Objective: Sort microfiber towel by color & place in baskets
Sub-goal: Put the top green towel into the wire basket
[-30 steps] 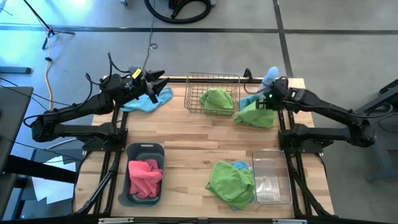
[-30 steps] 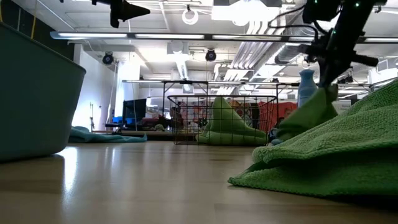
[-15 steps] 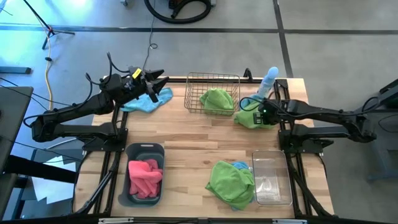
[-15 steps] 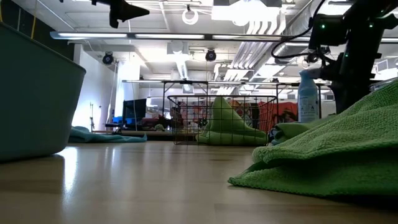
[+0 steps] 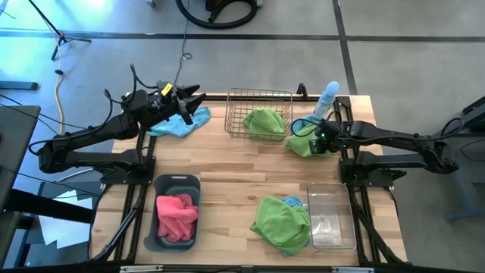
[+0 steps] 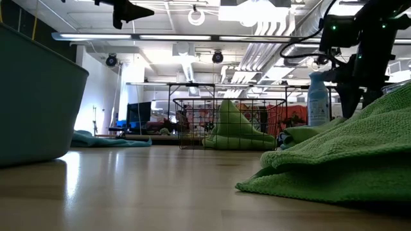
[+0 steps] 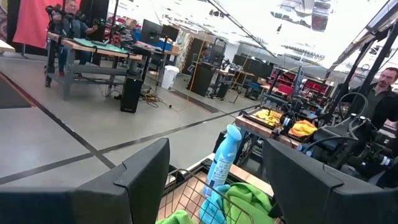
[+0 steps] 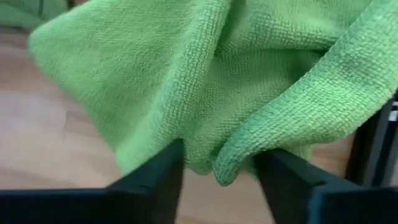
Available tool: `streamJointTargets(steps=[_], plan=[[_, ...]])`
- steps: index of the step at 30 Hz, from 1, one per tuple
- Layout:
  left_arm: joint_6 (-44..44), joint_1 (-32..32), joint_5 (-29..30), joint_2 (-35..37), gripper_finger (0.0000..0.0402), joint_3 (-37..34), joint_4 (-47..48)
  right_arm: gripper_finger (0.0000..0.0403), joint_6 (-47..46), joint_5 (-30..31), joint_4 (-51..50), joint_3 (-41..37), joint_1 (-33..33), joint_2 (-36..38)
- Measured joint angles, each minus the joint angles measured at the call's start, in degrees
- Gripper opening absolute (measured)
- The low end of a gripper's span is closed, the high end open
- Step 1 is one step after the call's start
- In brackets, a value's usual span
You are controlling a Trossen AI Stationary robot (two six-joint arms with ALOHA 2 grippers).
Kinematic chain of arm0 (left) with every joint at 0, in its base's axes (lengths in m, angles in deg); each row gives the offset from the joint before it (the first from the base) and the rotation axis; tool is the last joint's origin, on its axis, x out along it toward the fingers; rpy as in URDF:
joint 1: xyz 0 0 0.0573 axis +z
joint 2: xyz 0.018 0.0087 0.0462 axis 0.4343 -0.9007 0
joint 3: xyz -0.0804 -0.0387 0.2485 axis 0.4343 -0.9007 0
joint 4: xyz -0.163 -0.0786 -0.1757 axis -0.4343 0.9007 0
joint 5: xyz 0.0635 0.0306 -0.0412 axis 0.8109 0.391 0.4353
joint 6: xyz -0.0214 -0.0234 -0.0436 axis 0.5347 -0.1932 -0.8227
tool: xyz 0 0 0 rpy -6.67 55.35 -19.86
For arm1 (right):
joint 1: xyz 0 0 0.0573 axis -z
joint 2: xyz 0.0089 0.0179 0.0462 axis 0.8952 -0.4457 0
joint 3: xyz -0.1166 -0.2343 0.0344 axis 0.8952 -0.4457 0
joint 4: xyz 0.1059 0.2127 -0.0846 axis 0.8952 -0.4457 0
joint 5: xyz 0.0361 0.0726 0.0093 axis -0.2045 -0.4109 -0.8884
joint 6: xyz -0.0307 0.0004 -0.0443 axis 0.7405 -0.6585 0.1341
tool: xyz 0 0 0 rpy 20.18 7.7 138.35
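My right gripper (image 5: 320, 142) points steeply down over a green towel (image 5: 303, 144) that lies bunched on the table, right of the brass wire basket (image 5: 260, 97). Its fingers stand open on either side of a fold (image 8: 233, 163) of that towel. My left gripper (image 5: 195, 99) hovers open and holding nothing, high at the far left, above a blue towel (image 5: 180, 124) lying flat on the table. Another green towel (image 5: 264, 120) sits inside the wire basket. Pink towels (image 5: 176, 214) fill the dark tub (image 5: 176, 183). A green towel (image 5: 280, 222) lies heaped over a blue one (image 5: 293, 202) beside the clear tub (image 5: 331, 220). My right gripper comes at the green towel from above, with a raised fold (image 8: 233, 163) between its open fingers (image 8: 155, 180). Whether the fingers touch the cloth I cannot tell. The towel lies slack on the table.
A pale blue spray bottle (image 5: 327, 96) stands at the far right corner, just behind my right gripper. Bare wood spans the table's middle (image 5: 242, 171). In the left wrist view, people and workbenches show in the room beyond.
My right gripper has come down and a little toward the near-left with the green towel. The towel hung from the gripper and now lies in a heap on the table beside the wire basket. The gripper's fingers have then opened, letting it go.
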Motion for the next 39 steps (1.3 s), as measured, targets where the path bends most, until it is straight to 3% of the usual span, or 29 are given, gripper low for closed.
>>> streamJointTargets(steps=[3, 7, 13, 19, 27, 39], plan=[[0.0, 0.0, 0.0, 0.0, 0.0246, 0.0, 0.0, 0.025, 2.88, -0.37, -3.95, 2.76, 0.0, 0.0], [0.0, 0.0, 0.0, 0.0, 0.0246, 0.0, 0.0, 0.0279, 3.84, 0.78, -9.67, 6.57, 0.0, 0.0], [0.02, 0.0, 0.0, 0.0, 0.0246, 0.0, 0.0, 0.0282, 2.58, 0.8, -12.91, 9.16, 0.0, 0.02], [0.0, 0.0, 0.0, 0.0, 0.0246, 0.0, 0.0, 0.0282, -1.15, 1.5, -1.99, 9.33, 0.1, -0.87], [0.0, 0.0, 0.0, 0.0, 0.0246, 0.0, 0.0, 0.0282, 3.05, 5.8, 1.7, 9.33, 4.87, -12.0], [-0.07, 0.0, 0.0, -0.02, 0.0246, 0.0, 0.0, 0.0279, 11.6, 6.07, 5.92, 9.33, 8.75, -25.46]])
